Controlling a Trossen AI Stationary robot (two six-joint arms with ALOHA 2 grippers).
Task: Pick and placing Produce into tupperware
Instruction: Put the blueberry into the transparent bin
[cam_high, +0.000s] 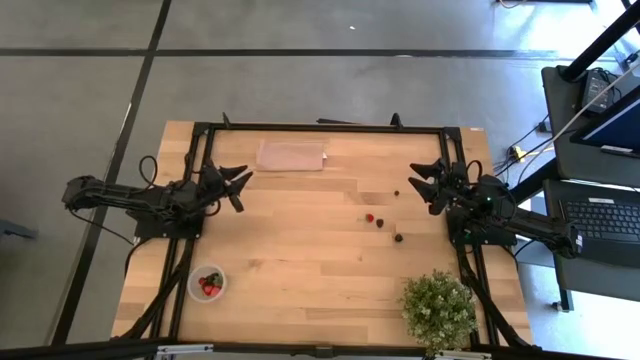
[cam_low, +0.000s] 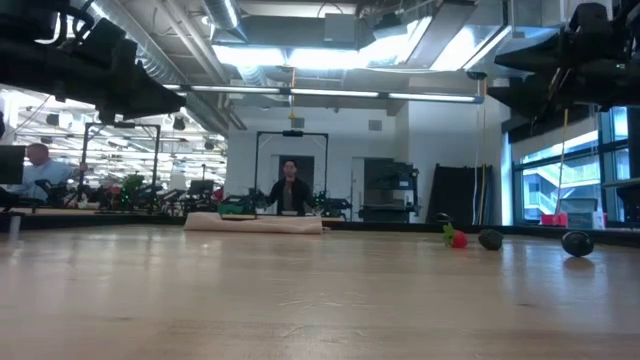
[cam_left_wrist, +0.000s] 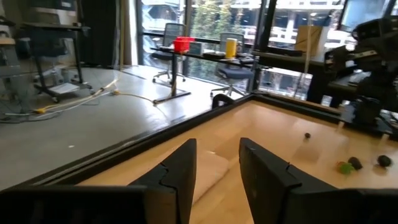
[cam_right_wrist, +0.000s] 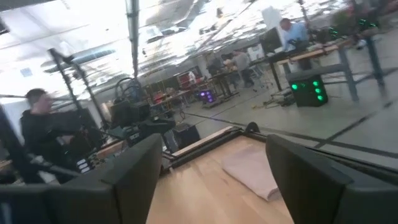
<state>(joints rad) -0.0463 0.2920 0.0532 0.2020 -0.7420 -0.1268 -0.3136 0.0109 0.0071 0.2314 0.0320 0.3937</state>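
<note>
**Now both grippers are raised with nothing in them, and loose fruit lies on the table**

Seen from above, the tub (cam_high: 207, 283) stands near the front left corner of the table (cam_high: 300, 270), and a few red and dark fruits already lie inside it. Well to the right of the tub and a little farther back, three loose pieces sit close together: a strawberry (cam_high: 369, 217), a dark berry (cam_high: 380, 222) just beside it, and another dark berry (cam_high: 398, 237) slightly nearer the front. The low view shows the same group resting on the wood, the strawberry's green top turned toward the left.

The left gripper (cam_high: 243, 177) hangs behind the tub, well apart from it, and points toward the cloth (cam_high: 291, 155) at the table's back edge. Its jaws are parted by a narrow gap and grasp nothing, as its wrist view shows.

The right gripper (cam_high: 418, 179) hangs far to the right of the tub, above and just behind the loose fruit. Its jaws are spread wide and hold nothing.

A plant (cam_high: 438, 310) stands at the front right corner, far right of the tub. In the low view a person (cam_low: 291, 188) stands in the room beyond the table.
</note>
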